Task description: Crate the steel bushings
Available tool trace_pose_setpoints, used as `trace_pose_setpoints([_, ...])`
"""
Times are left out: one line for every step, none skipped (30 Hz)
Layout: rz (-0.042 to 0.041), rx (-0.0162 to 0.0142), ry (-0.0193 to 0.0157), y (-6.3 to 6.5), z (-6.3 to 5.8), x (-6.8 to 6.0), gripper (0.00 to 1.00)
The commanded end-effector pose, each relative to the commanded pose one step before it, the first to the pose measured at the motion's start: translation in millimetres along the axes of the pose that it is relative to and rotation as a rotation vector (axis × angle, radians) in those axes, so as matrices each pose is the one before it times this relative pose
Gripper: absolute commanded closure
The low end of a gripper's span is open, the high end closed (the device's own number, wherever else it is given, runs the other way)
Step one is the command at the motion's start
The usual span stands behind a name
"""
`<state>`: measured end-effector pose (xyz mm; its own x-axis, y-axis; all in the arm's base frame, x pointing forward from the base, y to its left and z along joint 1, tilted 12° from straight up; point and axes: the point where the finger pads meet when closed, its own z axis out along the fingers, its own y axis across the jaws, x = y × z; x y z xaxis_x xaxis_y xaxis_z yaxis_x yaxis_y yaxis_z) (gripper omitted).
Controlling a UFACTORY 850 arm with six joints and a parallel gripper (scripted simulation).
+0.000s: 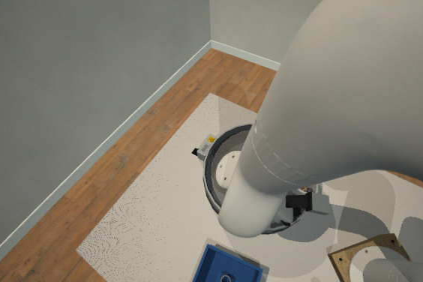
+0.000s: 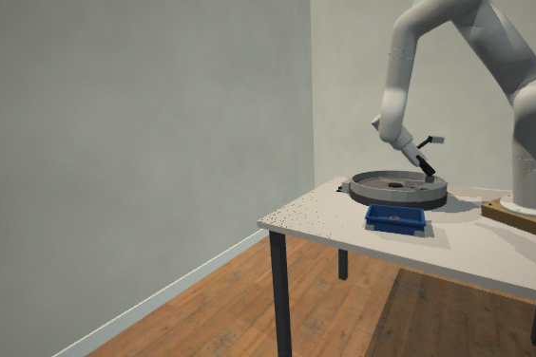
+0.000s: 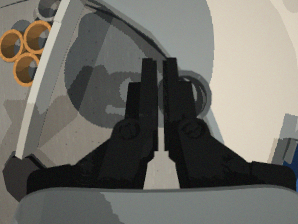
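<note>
Wrist: fingers (image 2: 429,173) nearly shut, pinching a steel bushing (image 2: 430,179) (image 3: 205,95) by its wall. Pale divider (image 3: 44,77) stood left, between them and three orange bushings (image 3: 37,38). Crate (image 1: 235,253) (image 2: 395,228) lay right, cut off, one bushing (image 1: 226,276) (image 2: 394,217) inside; arm (image 1: 271,165) (image 2: 397,95) hid the fingers from the top.

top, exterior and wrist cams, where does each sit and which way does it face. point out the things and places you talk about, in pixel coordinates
top: above the table, steeply down; arm (image 1: 305,94) (image 2: 398,71)
exterior: off to one side, across and slightly down; arm and gripper (image 2: 430,174) (image 3: 160,78)
wrist: behind the gripper, along its fingers
top and exterior share: blue crate (image 1: 235,257) (image 2: 395,226) (image 3: 292,170)
</note>
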<state>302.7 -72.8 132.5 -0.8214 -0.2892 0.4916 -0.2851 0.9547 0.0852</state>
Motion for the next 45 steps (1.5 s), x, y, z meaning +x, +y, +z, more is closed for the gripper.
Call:
trace_pose_setpoints([0.00130,0.00093,-0.00040,35.84,-14.66,-16.32,1.00])
trace_pose_setpoints([0.00000,0.00000,0.00000,5.07,-1.84,-2.18,1.00])
trace_pose_setpoints([0.00001,0.00001,0.00000,5.07,-1.85,-2.20,1.00])
trace_pose_setpoints([0.00000,0.00000,0.00000,5.09,-1.84,-2.19,1.00])
trace_pose_setpoints([0.00000,0.00000,0.00000,5.09,-1.85,-2.20,1.00])
trace_pose_setpoints([-0.00001,-0.00001,0.00000,5.10,-1.85,-2.19,1.00])
trace_pose_setpoints([0.00000,0.00000,0.00000,5.10,-1.86,-2.21,1.00])
trace_pose_setpoints([0.00000,0.00000,0.00000,0.00,0.00,0.00,1.00])
trace_pose_setpoints([0.00000,0.00000,0.00000,0.00,0.00,0.00,1.00])
trace_pose_setpoints([0.00000,0.00000,0.00000,10.15,-3.69,-4.38,1.00])
trace_pose_setpoints([0.00000,0.00000,0.00000,9.41,-3.41,-4.05,1.00])
trace_pose_setpoints([0.00000,0.00000,0.00000,4.01,-1.46,-1.74,1.00])
trace_pose_setpoints([-0.00002,-0.00002,0.00001,4.38,-1.57,-1.86,1.00])
trace_pose_setpoints([0.00002,0.00002,-0.00001,4.89,-1.80,-2.14,1.00])
trace_pose_setpoints([-0.00001,-0.00001,0.00001,5.20,-1.87,-2.22,1.00])
trace_pose_setpoints([0.00001,0.00001,-0.00001,5.22,-1.91,-2.28,1.00])
trace_pose_setpoints([-0.00001,-0.00001,0.00000,5.22,-1.88,-2.23,1.00])
trace_pose_setpoints([0.00000,0.00000,0.00000,5.18,-1.89,-2.24,1.00])
trace_pose_setpoints([0.00000,0.00000,0.00000,5.19,-1.88,-2.24,1.00])
trace_pose_setpoints([-0.00001,-0.00001,0.00000,5.20,-1.88,-2.23,1.00])
trace_pose_setpoints([0.00001,0.00001,0.00000,5.20,-1.90,-2.26,1.00])
trace_pose_setpoints([-0.00002,-0.00002,0.00001,5.23,-1.88,-2.22,1.00])
trace_pose_setpoints([0.00001,0.00001,-0.00001,5.21,-1.91,-2.27,1.00])
trace_pose_setpoints([0.00000,0.00000,0.00000,5.23,-1.90,-2.25,1.00])
trace_pose_setpoints([0.00000,0.00000,0.00000,0.00,0.00,0.00,1.00])
trace_pose_setpoints([0.00000,0.00000,0.00000,0.00,0.00,0.00,1.00])
trace_pose_setpoints([0.00000,0.00000,0.00000,7.99,-2.90,-3.44,1.00])
trace_pose_setpoints([0.00000,0.00000,0.00000,7.53,-2.73,-3.25,1.00])
trace_pose_setpoints([0.00000,0.00000,0.00000,7.04,-2.55,-3.03,1.00])
trace_pose_setpoints([0.00000,0.00000,0.00000,5.64,-2.04,-2.43,1.00])
trace_pose_setpoints([0.00000,0.00000,0.00000,4.61,-1.67,-1.99,1.00])
trace_pose_setpoints([0.00000,0.00000,0.00000,5.03,-1.83,-2.17,1.00])
trace_pose_setpoints([0.00000,0.00000,0.00000,5.06,-1.84,-2.18,1.00])
trace_pose_setpoints([0.00000,0.00000,0.00000,4.46,-1.62,-1.92,1.00])
trace_pose_setpoints([0.00000,0.00000,0.00000,3.85,-1.40,-1.66,1.00])
trace_pose_setpoints([0.00000,0.00000,0.00000,3.25,-1.18,-1.40,1.00])
trace_pose_setpoints([0.00000,0.00000,0.00000,2.66,-0.97,-1.15,1.00])
trace_pose_setpoints([0.00000,0.00000,0.00000,2.09,-0.76,-0.90,1.00])
trace_pose_setpoints([0.00000,0.00000,0.00000,1.56,-0.57,-0.68,1.00])
trace_pose_setpoints([0.00000,0.00000,0.00000,1.11,-0.40,-0.48,1.00])
trace_pose_setpoints([0.00000,0.00000,0.00000,0.72,-0.26,-0.31,1.00])
trace_pose_setpoints([0.00000,0.00000,0.00000,0.00,0.00,0.00,1.00])
trace_pose_setpoints([0.00000,0.00000,0.00000,0.00,0.00,0.00,1.00])
trace_pose_setpoints([0.00000,0.00000,0.00000,0.40,-0.15,-0.17,1.00])
trace_pose_setpoints([0.00000,0.00000,0.00000,0.18,-0.06,-0.07,1.00])
